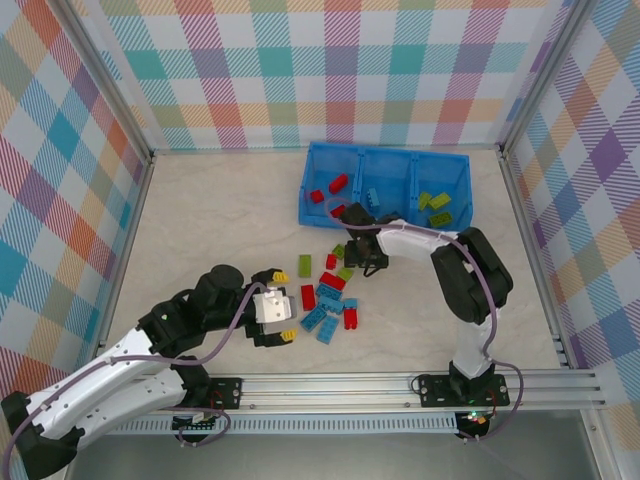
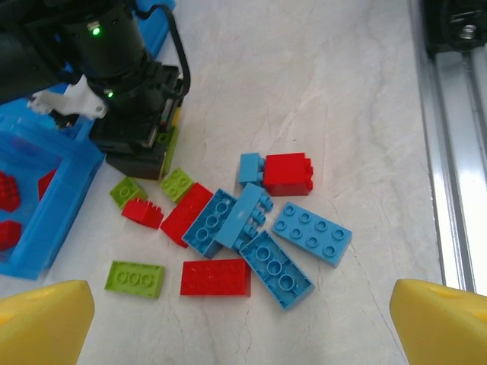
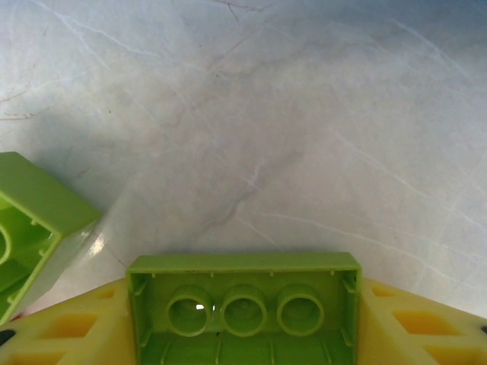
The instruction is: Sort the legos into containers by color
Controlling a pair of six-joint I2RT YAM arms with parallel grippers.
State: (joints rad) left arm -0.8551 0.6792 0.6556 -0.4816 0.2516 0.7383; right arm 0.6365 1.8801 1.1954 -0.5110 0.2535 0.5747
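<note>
At lego pile (image 1: 328,300) edge, gripping lime brick (image 3: 243,304) in right claw (image 1: 368,262), left claw (image 1: 285,305) open. Next: lift toward green compartment (image 1: 445,175).

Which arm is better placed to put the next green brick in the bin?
Right. A green brick sits in the right gripper, close to the blue bin, whose right compartment holds green bricks. The left gripper hangs open over the loose pile, farther away.

The left arm (image 1: 100,385) and right arm (image 1: 462,285) are showing black joints and white shells. Light purple cables (image 1: 495,320) are trailing along them, yellow fingers (image 2: 46,323) are capping the ends, and a green light (image 2: 94,30) is glowing.
</note>
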